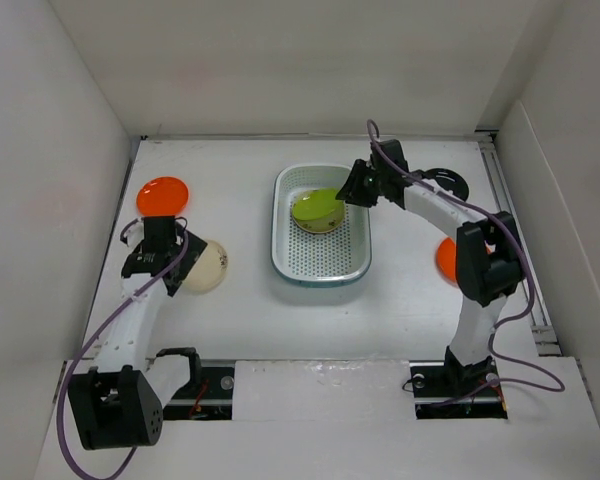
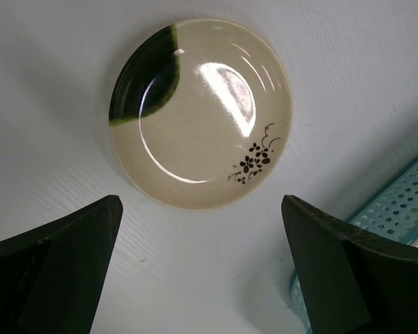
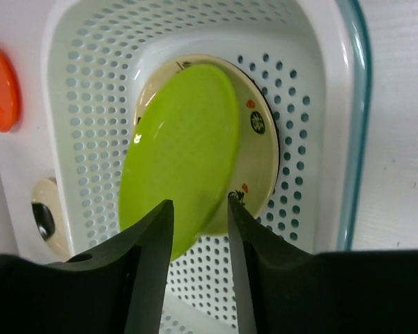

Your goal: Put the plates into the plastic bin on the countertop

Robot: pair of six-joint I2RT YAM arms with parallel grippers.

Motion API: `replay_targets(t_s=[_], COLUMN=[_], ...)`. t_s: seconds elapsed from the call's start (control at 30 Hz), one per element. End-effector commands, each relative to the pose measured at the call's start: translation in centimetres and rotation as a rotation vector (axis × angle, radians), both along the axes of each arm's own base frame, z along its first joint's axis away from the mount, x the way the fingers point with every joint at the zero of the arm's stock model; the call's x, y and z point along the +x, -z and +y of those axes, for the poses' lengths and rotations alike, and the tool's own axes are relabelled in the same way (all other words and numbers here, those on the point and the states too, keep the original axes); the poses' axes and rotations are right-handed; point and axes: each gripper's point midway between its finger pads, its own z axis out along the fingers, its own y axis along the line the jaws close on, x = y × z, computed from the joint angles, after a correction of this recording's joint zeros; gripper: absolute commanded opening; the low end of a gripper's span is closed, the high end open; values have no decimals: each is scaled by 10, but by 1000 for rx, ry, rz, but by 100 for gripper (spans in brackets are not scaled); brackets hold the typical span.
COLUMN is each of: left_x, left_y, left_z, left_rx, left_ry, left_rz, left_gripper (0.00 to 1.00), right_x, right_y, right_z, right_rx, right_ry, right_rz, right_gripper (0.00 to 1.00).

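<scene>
White table (image 1: pixel 250 330): right tool (image 3: pixel 199 209) releases the lime green plate (image 3: pixel 181 153) at 6 o'clock over the plastic bin (image 3: pixel 313 42); left tool (image 2: pixel 200 203) spread wide, cream plate (image 2: pixel 195 118) at 12 o'clock.

Bright, even overhead light fills the white worktop (image 1: pixel 400 310) — shadows are soft and short around the bin (image 1: pixel 279 230). Left of the bin, the cream plate (image 2: pixel 195 139) bears a broad white glare; the green plate (image 3: pixel 181 146) inside the bin shows only a small glint — both sharply focused.
</scene>
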Motion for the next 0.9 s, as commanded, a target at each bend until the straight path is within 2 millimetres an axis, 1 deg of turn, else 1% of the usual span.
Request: replay_targets(t_s=[0.0,0.03,0.07,0.1,0.13,0.17,0.2,0.23,0.27,0.3,0.37,0.4,0.43,0.47,0.5,0.53,0.57,0.6,0.63,0.67,0.7,0.73,0.77,0.8,0.83,0.87], left_x=[-5,-7,-11,-10,-14,-19,-21,-22,-26,-28,-31,-30,-29,-29,-28,-23,-21,-23,-17,-19,-18,-17,-18,-17,-15,-17], left_y=[1,5,11,11,16,26,29,32,42,46,52,54,57,57,59,57,61,68,69,74,77,79,83,88,90,94], left_z=[-3,-4,-6,-7,-8,-10,-10,-13,-14,-14,-15,-12,-10,-5,-5,-4,-1,-1,1,3,3,3,3,3,3,2], left_rx=[-32,-39,-47,-60,-68,-82,-90,-108,-120,-127,-137,-131,-122,-104,-108,-108,-100,-104,-104,-98,-97,-103,-106,-104,-116,-118], left_ry=[-27,-37,-32,-35,-48,-53,-65,-68,-90,-103,-120,-141,-146,-172,-179,-196,-212,-221,-243,-259,-260,-271,-280,-281,-302,-311], left_rz=[-1,9,24,23,36,65,72,73,93,101,107,102,95,91,81,60,52,61,46,57,65,68,83,99,98,114], left_gripper=[100,100,100,100,100,100,100,100,100,100,100,100,100,100,100,100,100,100,100,100,96,95,93,87,70,63], right_x=[21,20,19,19,12,8,1,0,-9,-13,-24,-28,-35,-44,-52,-58,-66,-71,-81,-86,-91,-95,-102,-105,-108,-112], right_y=[-49,-52,-61,-67,-72,-76,-96,-103,-108,-127,-142,-146,-160,-165,-166,-182,-187,-182,-198,-201,-203,-206,-213,-220,-221,-221], right_z=[19,22,22,20,27,28,28,25,30,26,29,29,25,32,35,31,35,33,32,31,29,26,23,21,19,17], right_rx=[62,57,58,57,56,47,51,26,16,28,39,48,60,81,92,111,135,139,172,182,185,189,197,204,207,205], right_ry=[-28,-31,-36,-29,-41,-45,-40,-19,-24,-13,-42,-49,-47,-82,-98,-96,-112,-108,-109,-116,-116,-116,-115,-115,-115,-115], right_rz=[-151,-154,-176,-189,-200,-214,-252,-279,-281,-318,-342,-347,-373,-375,-382,-423,-428,-417,-454,-465,-469,-477,-495,-509,-515,-512], right_gripper=[45,51,54,57,61,69,77,92,100,100,100,100,100,100,100,100,100,100,100,100,100,100,100,100,100,100])
